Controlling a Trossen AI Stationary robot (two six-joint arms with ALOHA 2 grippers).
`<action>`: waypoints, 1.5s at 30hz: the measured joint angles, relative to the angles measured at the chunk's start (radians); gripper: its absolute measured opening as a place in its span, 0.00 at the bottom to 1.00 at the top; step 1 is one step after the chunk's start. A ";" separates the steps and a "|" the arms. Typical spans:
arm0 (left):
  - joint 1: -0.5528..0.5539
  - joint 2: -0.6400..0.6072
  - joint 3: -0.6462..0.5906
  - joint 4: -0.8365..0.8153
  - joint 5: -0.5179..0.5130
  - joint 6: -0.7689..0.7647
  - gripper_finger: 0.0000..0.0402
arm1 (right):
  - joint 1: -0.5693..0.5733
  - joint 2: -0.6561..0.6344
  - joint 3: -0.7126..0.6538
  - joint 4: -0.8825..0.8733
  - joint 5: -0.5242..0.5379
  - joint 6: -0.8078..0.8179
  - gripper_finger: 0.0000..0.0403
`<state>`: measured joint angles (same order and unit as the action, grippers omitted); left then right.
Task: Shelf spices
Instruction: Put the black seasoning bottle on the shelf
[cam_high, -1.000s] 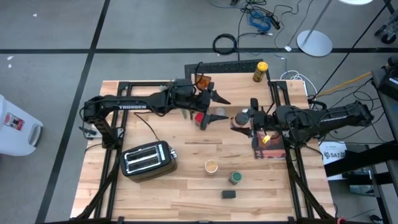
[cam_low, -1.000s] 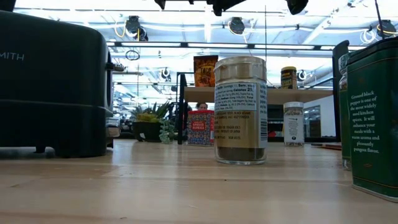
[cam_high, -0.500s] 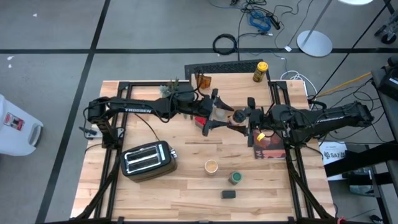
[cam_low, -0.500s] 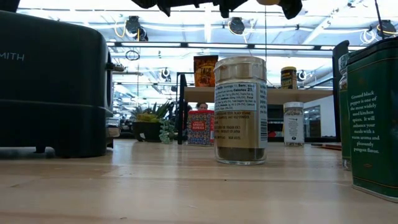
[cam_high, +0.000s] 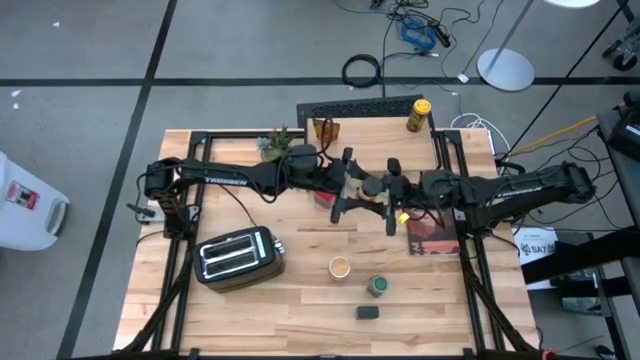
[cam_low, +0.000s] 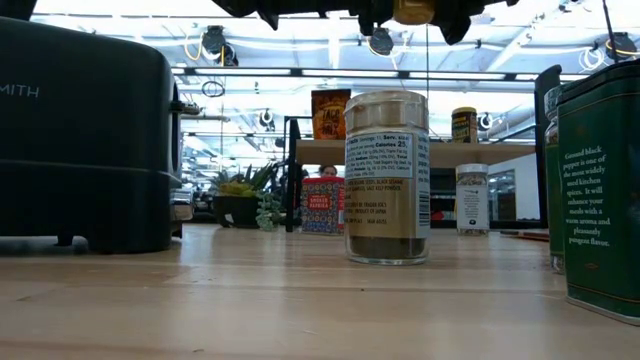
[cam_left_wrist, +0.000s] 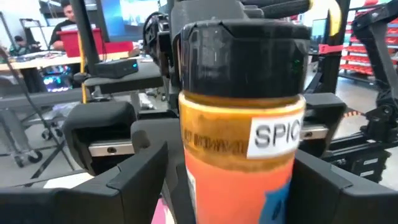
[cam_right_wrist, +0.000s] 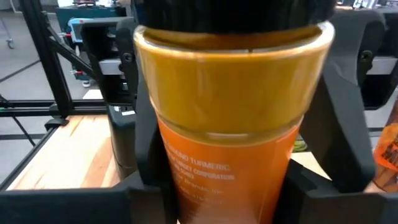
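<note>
From above, the left pincer (cam_high: 352, 189) and right pincer (cam_high: 388, 192) are meeting mid-counter (cam_high: 290, 300) around a black-capped orange spice jar (cam_high: 371, 186), below the shelf (cam_high: 368, 112). In the left wrist view, the left fingers (cam_left_wrist: 134, 165) are standing apart beside the jar (cam_left_wrist: 242, 124). In the right wrist view, the right fingers (cam_right_wrist: 336, 99) are clamping the jar (cam_right_wrist: 230, 112).

Grey floor (cam_high: 90, 50) (black-taped) — ceiling lights (cam_low: 380, 40) overhead.
</note>
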<state>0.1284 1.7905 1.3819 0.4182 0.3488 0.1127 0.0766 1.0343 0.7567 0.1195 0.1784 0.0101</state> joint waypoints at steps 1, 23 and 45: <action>-0.003 0.000 0.000 -0.009 -0.021 0.001 0.70 | 0.000 0.004 0.000 -0.001 0.003 0.000 0.37; -0.007 0.000 0.003 -0.033 -0.011 0.050 0.40 | 0.001 -0.023 0.000 -0.049 0.002 0.015 0.40; 0.018 0.000 0.000 -0.098 -0.021 0.058 0.40 | 0.040 -0.137 0.326 -0.647 0.097 0.119 0.69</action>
<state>0.1463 1.7901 1.3823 0.3200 0.3279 0.1711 0.1165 0.8975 1.0825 -0.5277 0.2752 0.1294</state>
